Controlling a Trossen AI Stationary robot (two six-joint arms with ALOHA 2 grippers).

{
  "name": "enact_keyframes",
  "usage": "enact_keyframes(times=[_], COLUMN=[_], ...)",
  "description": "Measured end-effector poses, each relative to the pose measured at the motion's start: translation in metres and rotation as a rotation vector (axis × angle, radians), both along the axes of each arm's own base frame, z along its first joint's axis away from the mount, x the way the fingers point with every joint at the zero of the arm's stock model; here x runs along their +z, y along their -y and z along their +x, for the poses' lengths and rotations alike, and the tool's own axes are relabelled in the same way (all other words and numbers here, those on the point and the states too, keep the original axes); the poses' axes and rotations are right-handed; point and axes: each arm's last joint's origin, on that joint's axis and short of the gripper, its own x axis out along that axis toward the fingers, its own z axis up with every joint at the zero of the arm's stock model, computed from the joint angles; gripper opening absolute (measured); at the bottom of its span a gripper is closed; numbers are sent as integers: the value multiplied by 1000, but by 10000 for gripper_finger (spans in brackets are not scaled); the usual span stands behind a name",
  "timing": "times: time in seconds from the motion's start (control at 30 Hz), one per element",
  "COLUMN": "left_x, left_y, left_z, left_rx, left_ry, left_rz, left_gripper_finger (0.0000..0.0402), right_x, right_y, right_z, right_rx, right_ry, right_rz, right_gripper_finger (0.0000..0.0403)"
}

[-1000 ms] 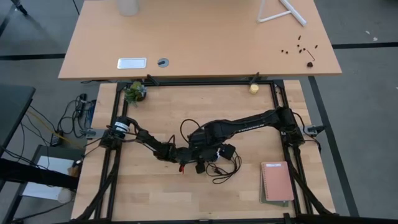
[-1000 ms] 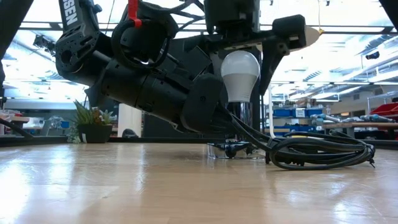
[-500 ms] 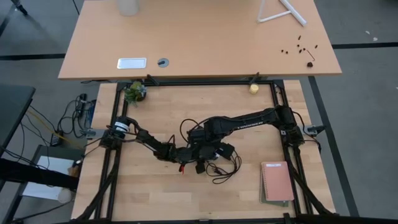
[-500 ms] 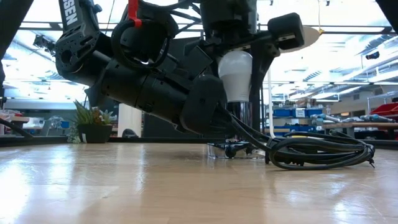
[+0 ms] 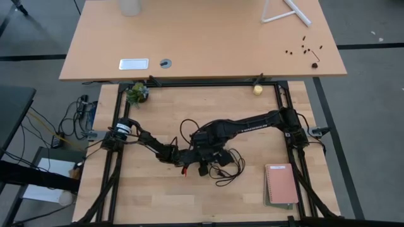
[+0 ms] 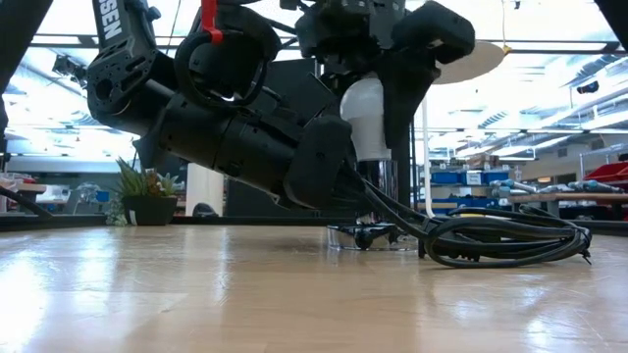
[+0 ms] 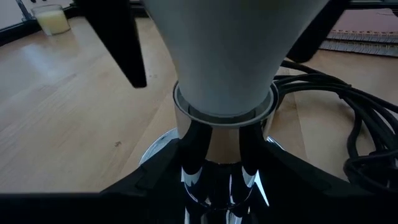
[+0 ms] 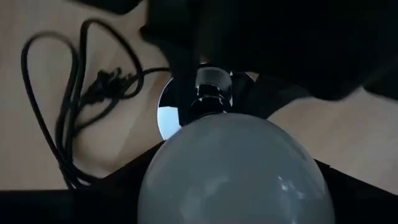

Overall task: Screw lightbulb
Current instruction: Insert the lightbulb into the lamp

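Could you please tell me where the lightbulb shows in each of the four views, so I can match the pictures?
High view: not visible, hidden under the right gripper near the table's middle.
Low view: the lightbulb, upper centre, between the right gripper's fingers.
Left wrist view: fills the top centre, above the shiny socket.
Right wrist view: large pale dome at bottom centre.
Shared landmark: the black cord.

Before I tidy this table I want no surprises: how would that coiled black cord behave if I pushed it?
The black cord lies in loose loops, so it is probably floppy and would bunch up rather than slide as one piece. It runs to the socket, so a hard push may tug that. It looks unlikely to roll.
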Motion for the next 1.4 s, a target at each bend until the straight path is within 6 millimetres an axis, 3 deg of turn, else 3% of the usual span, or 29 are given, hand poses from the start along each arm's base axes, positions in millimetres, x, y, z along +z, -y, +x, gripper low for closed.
enact_keyframes(times=[0.4,1.07,1.27,1.4], left_x=[0,0,0,0], left_y=[0,0,0,1], left_z=[0,0,0,0], left_rx=[-4,-1,-7,-10], left_ry=[7,11,10,9], left_rz=[-32,-33,-32,-30], left_gripper_finger=[202,202,202,202], right_x=[-7,-14,-14,-14], right_y=[-4,-7,-11,-14], right_z=[-5,-2,-3,-3], right_rx=[-622,-1354,-1439,-1308], right_ry=[-59,-83,-96,-67], right_rz=[41,133,138,113], right_gripper_finger=[267,266,266,275])
